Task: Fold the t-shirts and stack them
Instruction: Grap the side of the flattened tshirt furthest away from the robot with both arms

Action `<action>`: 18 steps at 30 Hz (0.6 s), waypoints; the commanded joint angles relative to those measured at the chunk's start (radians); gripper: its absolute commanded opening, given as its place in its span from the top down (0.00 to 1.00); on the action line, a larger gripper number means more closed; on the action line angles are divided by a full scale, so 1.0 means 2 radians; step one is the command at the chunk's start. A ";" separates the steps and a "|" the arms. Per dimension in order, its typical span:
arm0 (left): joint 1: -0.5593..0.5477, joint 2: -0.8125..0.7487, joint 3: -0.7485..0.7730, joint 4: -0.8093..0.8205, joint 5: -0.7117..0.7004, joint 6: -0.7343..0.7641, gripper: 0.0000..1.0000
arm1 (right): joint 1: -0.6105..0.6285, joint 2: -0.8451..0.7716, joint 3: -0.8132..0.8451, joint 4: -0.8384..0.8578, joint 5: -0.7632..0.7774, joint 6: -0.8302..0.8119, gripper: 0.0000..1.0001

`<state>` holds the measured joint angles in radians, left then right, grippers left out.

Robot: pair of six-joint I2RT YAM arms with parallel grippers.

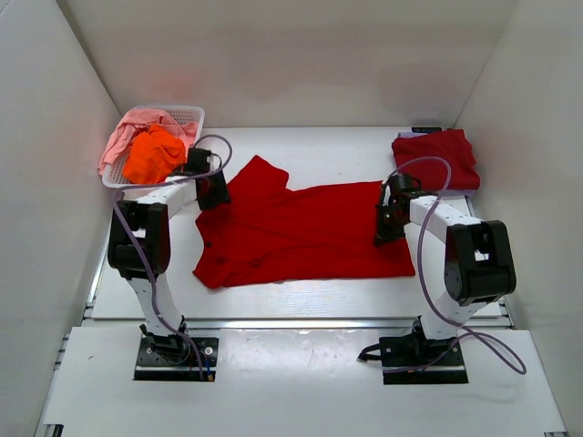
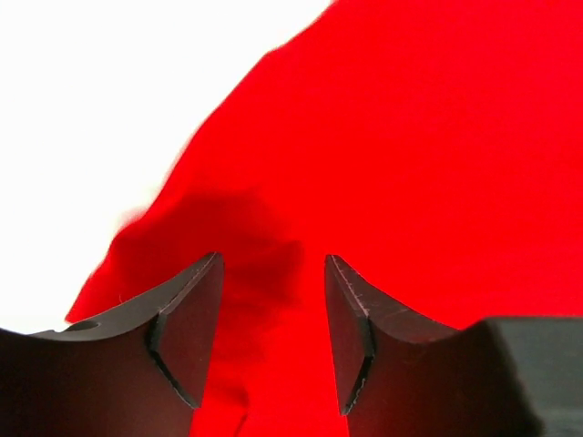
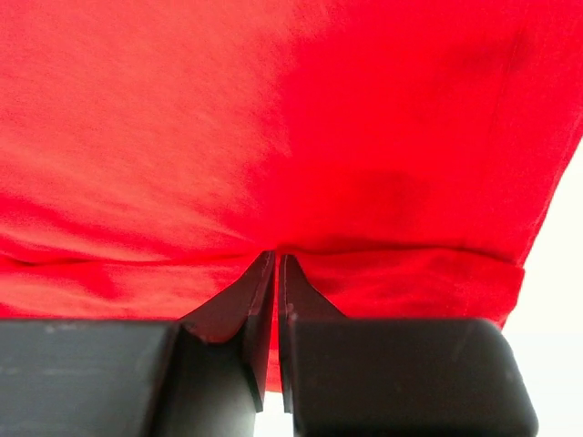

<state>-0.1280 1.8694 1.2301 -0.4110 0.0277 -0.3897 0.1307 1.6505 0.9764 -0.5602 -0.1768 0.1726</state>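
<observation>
A red t-shirt (image 1: 301,232) lies spread on the white table. My left gripper (image 1: 211,189) is at its upper left sleeve. In the left wrist view this gripper (image 2: 273,273) is open, with red cloth (image 2: 410,137) beneath and between the jaws. My right gripper (image 1: 390,223) is at the shirt's right hem. In the right wrist view it (image 3: 276,264) is nearly shut over the red shirt (image 3: 273,137), holding none of it. A folded dark red t-shirt (image 1: 437,157) lies at the back right.
A white basket (image 1: 187,116) at the back left holds an orange garment (image 1: 155,153) and a pink garment (image 1: 123,137). White walls close in the table on three sides. The table's front edge (image 1: 301,321) runs just past the shirt.
</observation>
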 commanded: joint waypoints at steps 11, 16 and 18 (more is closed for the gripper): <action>-0.017 0.145 0.276 -0.015 0.040 0.074 0.36 | -0.001 -0.021 0.113 0.017 0.018 -0.029 0.89; -0.024 0.209 0.334 -0.053 0.025 0.088 0.34 | -0.017 -0.002 0.116 0.032 0.010 -0.027 0.82; -0.026 0.217 0.341 -0.063 0.012 0.096 0.31 | -0.025 0.013 0.122 0.035 0.009 -0.027 0.80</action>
<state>-0.1642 2.3219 1.8603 -0.4633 0.0837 -0.2390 0.1040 1.6402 1.1809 -0.5262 -0.1581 0.1268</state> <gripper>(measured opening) 0.681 0.193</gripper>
